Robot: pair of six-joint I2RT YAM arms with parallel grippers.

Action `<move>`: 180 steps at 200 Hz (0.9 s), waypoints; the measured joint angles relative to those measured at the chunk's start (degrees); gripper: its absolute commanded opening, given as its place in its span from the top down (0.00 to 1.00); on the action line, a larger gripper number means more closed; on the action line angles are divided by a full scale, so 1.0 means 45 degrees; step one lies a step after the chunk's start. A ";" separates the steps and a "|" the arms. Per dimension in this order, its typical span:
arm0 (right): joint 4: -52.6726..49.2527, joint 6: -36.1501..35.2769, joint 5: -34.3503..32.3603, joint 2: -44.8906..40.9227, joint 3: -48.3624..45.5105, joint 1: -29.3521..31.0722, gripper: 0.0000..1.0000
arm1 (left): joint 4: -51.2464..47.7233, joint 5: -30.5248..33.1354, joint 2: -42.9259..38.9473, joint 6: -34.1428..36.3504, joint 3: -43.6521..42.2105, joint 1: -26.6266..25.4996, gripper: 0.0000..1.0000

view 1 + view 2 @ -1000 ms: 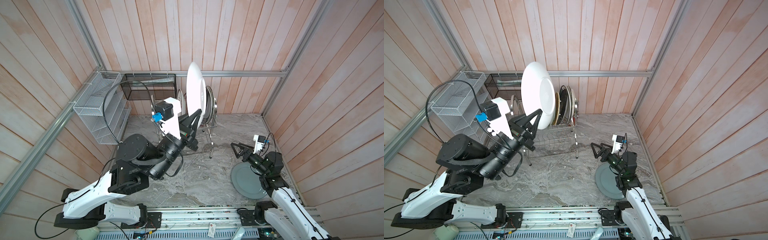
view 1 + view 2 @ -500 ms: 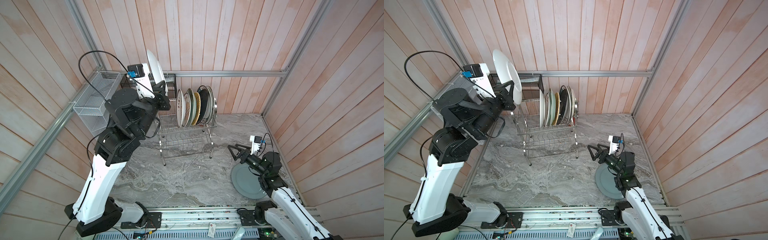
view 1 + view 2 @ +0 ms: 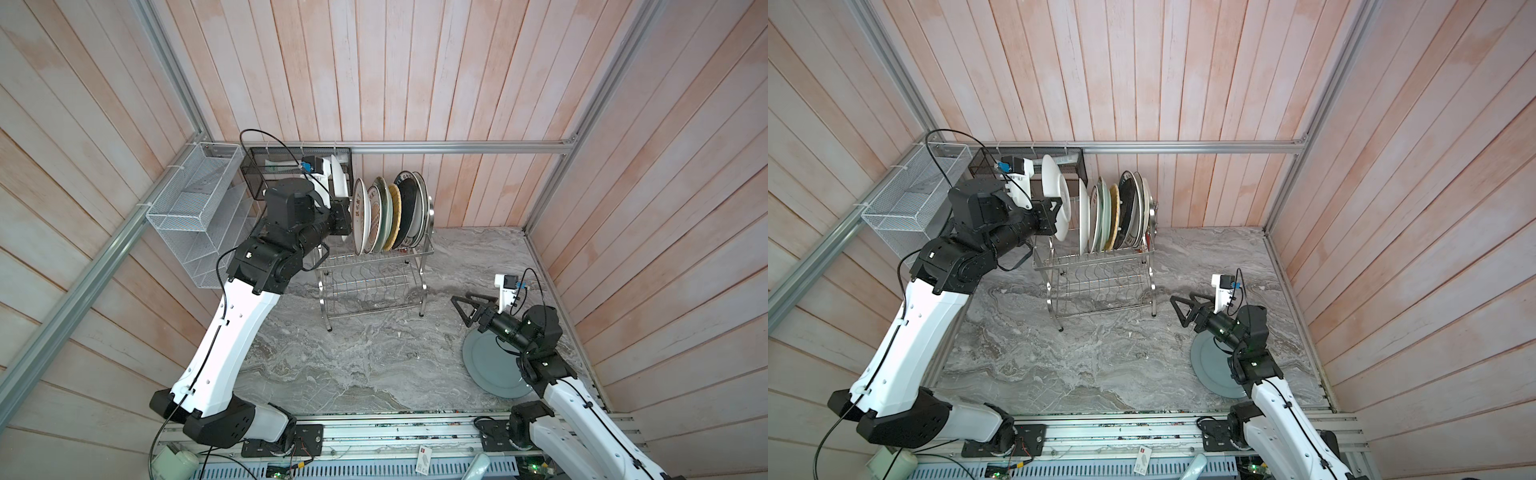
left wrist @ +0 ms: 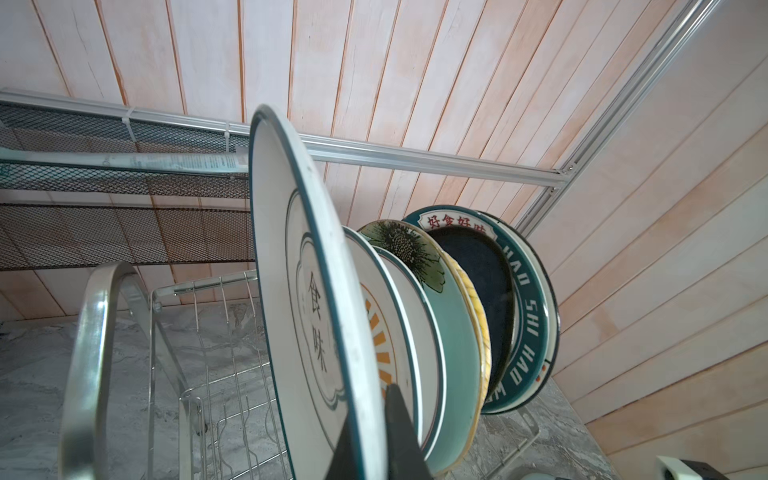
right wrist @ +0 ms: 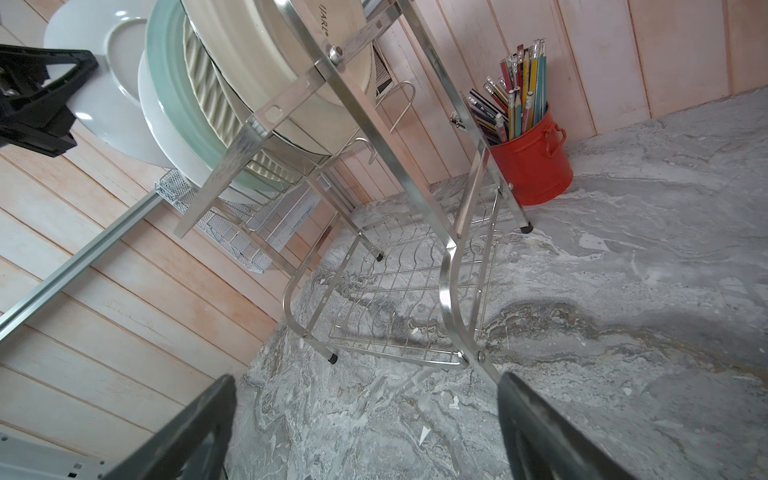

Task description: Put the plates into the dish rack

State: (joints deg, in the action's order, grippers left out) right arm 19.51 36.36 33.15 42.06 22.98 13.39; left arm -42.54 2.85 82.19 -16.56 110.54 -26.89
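Quickly, from the left: a white mesh organiser and a black mesh basket are seen hung at the wall rails. Next, the left gripper is clamped on the rim of a white green-rimmed plate. That plate is held on edge, slightly tilted, over the left end of the dish rack upper tier, just beside the first plate of the racked row; contact with the wires cannot be told. In that row an orange-sunburst plate, a mint flowered plate, a yellow plate, a black plate and a teal-lettered plate are stood on edge. A red cup of pencils is seen by a rack leg near the wall. Further right, the right gripper is held above the marble tabletop with jaws spread wide and nothing between them — a grey-blue plate is lying flat there, partly under the arm.
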 measured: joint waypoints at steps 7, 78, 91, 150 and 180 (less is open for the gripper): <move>-0.0015 0.0000 0.0000 -0.0039 0.0000 0.0015 0.02 | 0.0039 -0.0078 0.0000 -0.0010 -0.0136 0.0073 1.00; -0.0175 0.0005 0.0000 -0.0160 0.0000 0.0117 0.02 | 0.0423 -0.0675 0.0000 -0.0301 -0.1501 0.0277 1.00; -0.0194 0.0005 0.0000 -0.0160 0.0000 0.0141 0.02 | 0.0471 -0.0675 0.0000 -0.0359 -0.1613 0.0277 1.00; -0.0311 0.0005 0.0000 -0.0180 0.0000 0.0257 0.02 | 0.0631 -0.0544 0.0019 -0.0471 -0.1807 0.0277 1.00; -0.0350 0.0005 -0.0005 -0.0233 0.0000 0.0262 0.02 | 0.0690 -0.0476 0.0024 -0.0568 -0.2191 0.0277 1.00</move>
State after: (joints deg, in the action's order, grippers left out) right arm 17.93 36.38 33.12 41.01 22.98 14.57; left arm -39.44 0.71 82.30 -19.11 100.68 -25.65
